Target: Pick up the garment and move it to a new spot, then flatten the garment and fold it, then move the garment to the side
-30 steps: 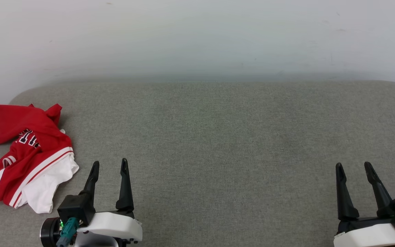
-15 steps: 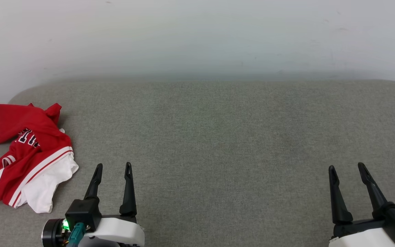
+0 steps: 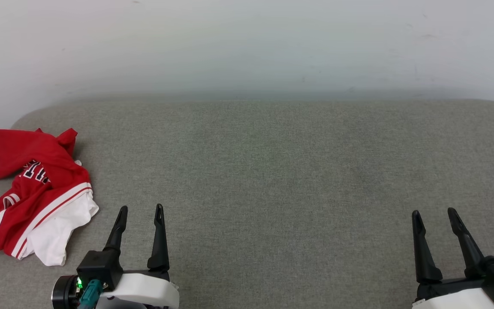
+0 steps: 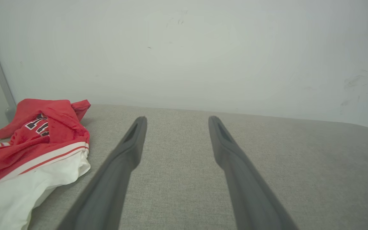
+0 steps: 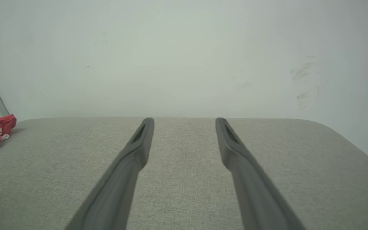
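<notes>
My left gripper (image 3: 140, 208) is low at the near edge of the grey cushion (image 3: 272, 171), and its two dark fingers (image 4: 123, 159) stand spread wide with nothing between them. My right gripper (image 3: 433, 211) is far over on the other side, also spread wide and empty, and it points toward the pale wall (image 3: 247, 43) behind. The shirt (image 3: 37, 193) lies in a crumpled heap at the far left end of the cushion, near the left gripper but not touching it, a little forward and outward from the fingertips. It is well apart from the right gripper. I judge it to be light, soft and limp. It will hang and fold on itself when lifted, and it cannot break, but a thin pinch could slip off or catch only one layer. The white sleeve (image 3: 58, 231) at the near side of the heap sticks out and looks like the easiest part to reach. A grip on the striped seam beside it, where the cloth is thicker, should hold better. I think the left gripper should take it, because nothing has been picked up yet.
</notes>
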